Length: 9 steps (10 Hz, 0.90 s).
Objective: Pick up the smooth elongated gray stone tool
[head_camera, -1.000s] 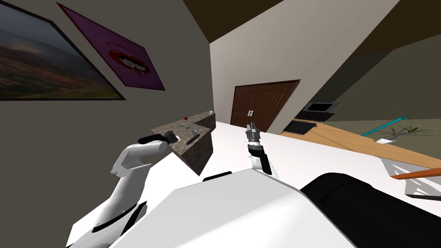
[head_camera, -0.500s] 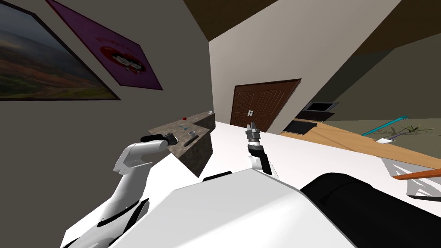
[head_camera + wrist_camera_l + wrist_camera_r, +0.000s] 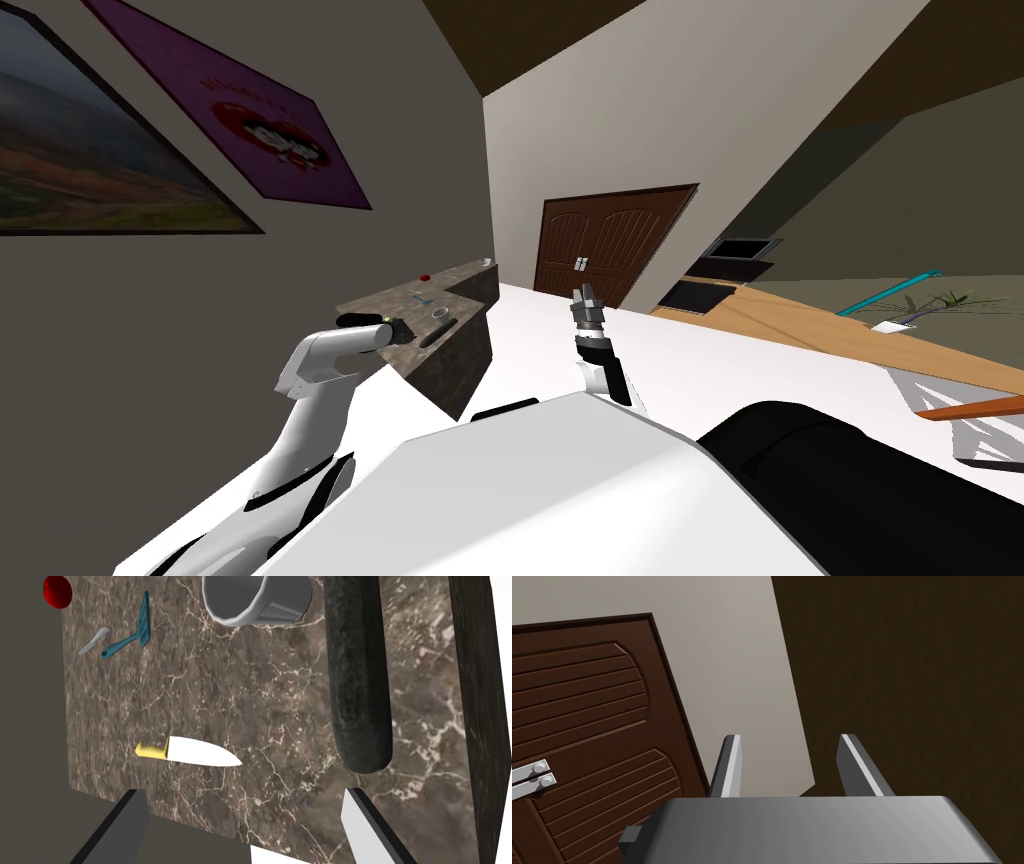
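Left gripper (image 3: pixel 242 798) spread wide at the edge of the marbled tabletop (image 3: pixel 280 726), dark elongated stone tool (image 3: pixel 357 676) lying flat at its one o'clock, beside a grey cup (image 3: pixel 257 598), right gripper (image 3: pixel 791 738) raised, fingers apart.

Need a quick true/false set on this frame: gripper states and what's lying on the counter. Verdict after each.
1. The left gripper has open fingers with nothing between them. True.
2. The stone tool touches the knife. False: bare counter lies between them.
3. The knife has a yellow handle and a white blade. True.
4. The right gripper is shut on the stone tool. False: its fingers are open and empty, held up away from the counter.
5. The cup stands on the floor. False: it is on the counter, beside the stone tool.
6. The teal spatula lies next to a small grey spoon. True.
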{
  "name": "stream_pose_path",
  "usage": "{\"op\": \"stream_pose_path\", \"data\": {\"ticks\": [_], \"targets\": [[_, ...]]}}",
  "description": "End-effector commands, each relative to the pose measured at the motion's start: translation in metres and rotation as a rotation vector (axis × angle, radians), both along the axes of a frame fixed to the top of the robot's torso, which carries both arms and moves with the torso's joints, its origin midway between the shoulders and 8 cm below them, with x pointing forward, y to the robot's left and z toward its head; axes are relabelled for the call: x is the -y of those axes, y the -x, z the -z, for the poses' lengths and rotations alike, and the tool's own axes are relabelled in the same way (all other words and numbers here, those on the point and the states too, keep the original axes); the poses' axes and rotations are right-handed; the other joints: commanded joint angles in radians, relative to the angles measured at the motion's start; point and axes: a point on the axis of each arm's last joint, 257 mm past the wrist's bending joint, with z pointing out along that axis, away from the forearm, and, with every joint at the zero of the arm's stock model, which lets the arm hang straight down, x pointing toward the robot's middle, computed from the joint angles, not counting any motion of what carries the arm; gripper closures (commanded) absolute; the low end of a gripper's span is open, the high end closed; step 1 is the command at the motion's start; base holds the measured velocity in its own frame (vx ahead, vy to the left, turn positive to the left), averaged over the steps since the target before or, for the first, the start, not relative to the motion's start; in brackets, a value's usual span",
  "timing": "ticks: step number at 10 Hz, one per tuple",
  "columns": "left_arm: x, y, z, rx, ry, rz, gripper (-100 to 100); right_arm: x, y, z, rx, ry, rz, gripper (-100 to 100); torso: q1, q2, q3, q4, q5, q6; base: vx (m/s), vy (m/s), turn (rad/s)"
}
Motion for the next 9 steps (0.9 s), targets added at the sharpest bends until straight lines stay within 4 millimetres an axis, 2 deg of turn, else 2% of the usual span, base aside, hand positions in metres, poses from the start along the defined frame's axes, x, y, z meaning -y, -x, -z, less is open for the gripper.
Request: {"op": "stream_pose_path", "data": {"ticks": [1, 4, 5, 8, 9], "targets": [[0.001, 0.007, 0.009, -0.044, 0.022, -0.019, -100, 0.000, 0.000, 0.000, 0.000, 0.000, 0.000, 0, 0.000, 0.000, 0.000, 0.000, 0.000, 0.000, 0.088, -0.019, -0.010], [0.003, 0.019, 0.026, -0.115, 0.059, -0.050, -100, 0.000, 0.000, 0.000, 0.000, 0.000, 0.000, 0, 0.001, 0.003, 0.001, 0.001, 0.000, 0.000, 0.057, -0.007, -0.009], [0.005, 0.026, 0.038, -0.160, 0.089, -0.076, -100, 0.000, 0.000, 0.000, 0.000, 0.000, 0.000, 0, 0.001, 0.002, 0.001, 0.000, 0.000, 0.000, 0.116, -0.029, -0.024], [0.009, 0.040, 0.054, -0.233, 0.121, -0.105, -100, 0.000, 0.000, 0.000, 0.000, 0.000, 0.000, 0, 0.001, 0.000, 0.000, 0.000, 0.000, 0.000, 0.097, -0.010, -0.011], [0.013, 0.049, 0.067, -0.283, 0.146, -0.128, -100, 0.000, 0.000, 0.000, 0.000, 0.000, 0.000, 0, 0.002, 0.001, 0.000, 0.000, 0.000, 0.000, 0.111, 0.006, -0.020]]}}
